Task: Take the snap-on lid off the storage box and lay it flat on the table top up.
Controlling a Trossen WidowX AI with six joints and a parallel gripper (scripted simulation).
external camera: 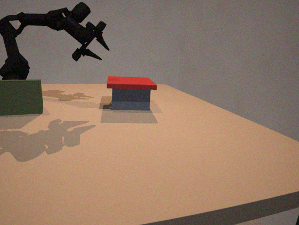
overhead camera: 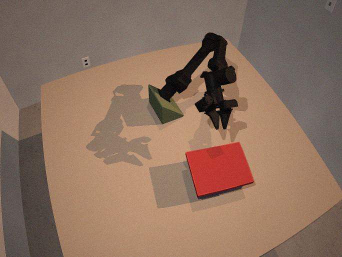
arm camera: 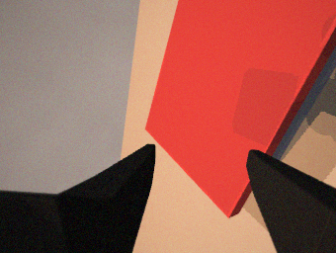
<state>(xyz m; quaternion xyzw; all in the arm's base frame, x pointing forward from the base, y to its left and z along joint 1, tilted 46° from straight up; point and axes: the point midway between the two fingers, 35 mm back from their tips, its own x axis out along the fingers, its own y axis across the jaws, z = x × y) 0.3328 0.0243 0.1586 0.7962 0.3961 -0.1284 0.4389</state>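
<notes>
A flat red lid point(overhead camera: 219, 168) point(external camera: 130, 82) point(arm camera: 222, 84) sits on top of the blue storage box point(external camera: 130, 99) on the table. In the top view the lid hides nearly all of the box. My gripper point(overhead camera: 220, 125) point(external camera: 104, 53) point(arm camera: 201, 154) is open and empty. It hangs in the air well above the table, off the lid's near edge toward the arm's base, and tilts down toward the lid. In the wrist view the lid's corner shows between and beyond my two dark fingertips.
A green wedge-shaped block point(overhead camera: 163, 106) point(external camera: 20, 96) stands at the arm's base. The tan table point(overhead camera: 96, 207) point(external camera: 193, 157) ends in edges at the front and right, with grey walls behind.
</notes>
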